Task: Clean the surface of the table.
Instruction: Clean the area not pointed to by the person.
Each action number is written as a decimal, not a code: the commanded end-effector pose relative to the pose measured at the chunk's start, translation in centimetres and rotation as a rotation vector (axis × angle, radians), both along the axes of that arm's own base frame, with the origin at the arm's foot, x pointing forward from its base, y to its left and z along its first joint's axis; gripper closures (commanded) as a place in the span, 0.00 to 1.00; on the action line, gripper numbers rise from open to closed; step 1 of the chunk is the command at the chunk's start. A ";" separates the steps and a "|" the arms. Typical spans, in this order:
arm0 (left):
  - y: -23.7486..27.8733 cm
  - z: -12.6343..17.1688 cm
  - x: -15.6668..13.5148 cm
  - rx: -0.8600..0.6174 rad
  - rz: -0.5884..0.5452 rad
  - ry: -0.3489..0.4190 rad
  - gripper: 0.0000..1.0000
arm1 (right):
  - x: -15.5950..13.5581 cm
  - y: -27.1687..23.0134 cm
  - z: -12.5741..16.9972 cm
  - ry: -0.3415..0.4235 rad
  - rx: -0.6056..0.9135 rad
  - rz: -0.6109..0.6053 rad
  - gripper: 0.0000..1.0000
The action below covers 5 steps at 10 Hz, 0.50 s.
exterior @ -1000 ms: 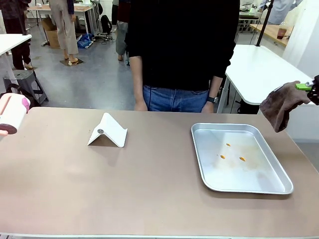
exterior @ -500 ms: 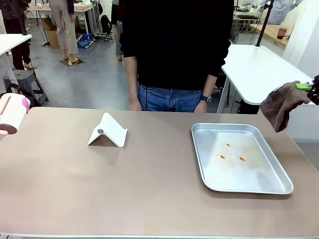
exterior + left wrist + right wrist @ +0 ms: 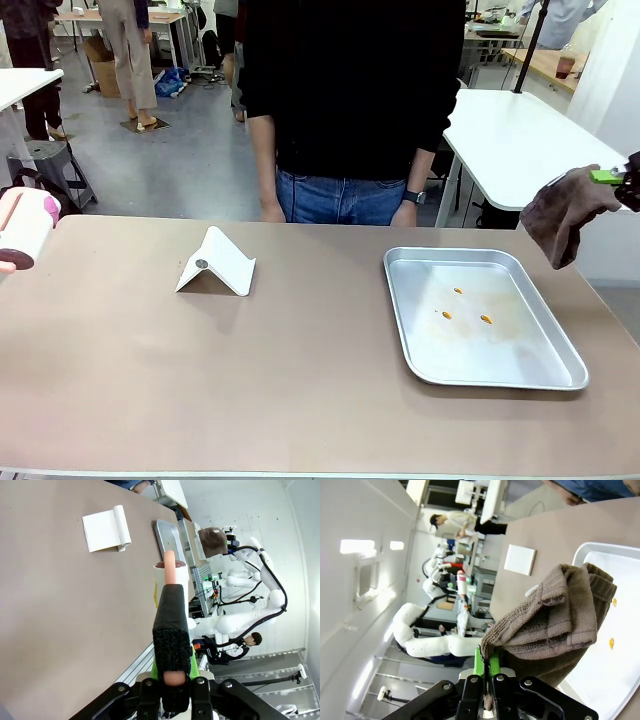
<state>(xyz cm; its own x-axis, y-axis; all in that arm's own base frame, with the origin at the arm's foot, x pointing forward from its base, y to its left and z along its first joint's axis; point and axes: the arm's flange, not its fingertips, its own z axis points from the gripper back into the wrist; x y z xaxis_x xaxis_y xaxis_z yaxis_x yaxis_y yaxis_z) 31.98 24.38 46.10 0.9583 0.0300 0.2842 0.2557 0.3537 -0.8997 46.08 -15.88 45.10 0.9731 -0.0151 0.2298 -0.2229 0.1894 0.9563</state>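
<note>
- Right now the right gripper is clamped on one corner of a brown cloth. The cloth hangs in the air beyond the 2 o'clock corner of the surface and touches nothing.
- The left gripper is closed tight on the black-sleeved handle of a white roller, held up near the 9 o'clock edge.
- The tan surface stretches wide between the two arms. On it a silver tray holding a few orange crumbs sits at 3 o'clock, and a folded white stand at 10 o'clock. A person stands at 12 o'clock, hands down by the far edge.
- No wiping looks to have begun; the step in hand seems to be bringing the cloth down onto the bare top.
- To do it well, lower the cloth until its hanging fold lies flat, then press lightly so it drags without bunching.
- Wipe in long, overlapping strokes from 12 toward 6 o'clock.
- Skirt the tray rim and the stand, since a snagged cloth could shove either one, and keep well clear of the person's hands.
</note>
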 end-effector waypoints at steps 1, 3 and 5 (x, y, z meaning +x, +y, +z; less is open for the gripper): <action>-0.3 0.3 -0.3 0.003 0.010 0.001 0.78 | 0.4 1.1 0.9 -0.063 -0.064 0.025 0.96; -0.3 0.3 -0.3 0.003 0.010 0.001 0.78 | 0.9 4.2 0.0 -0.097 -0.383 0.111 0.96; -0.3 0.3 -0.3 0.003 0.010 0.001 0.78 | 1.5 6.9 -0.8 -0.123 -0.580 0.130 0.96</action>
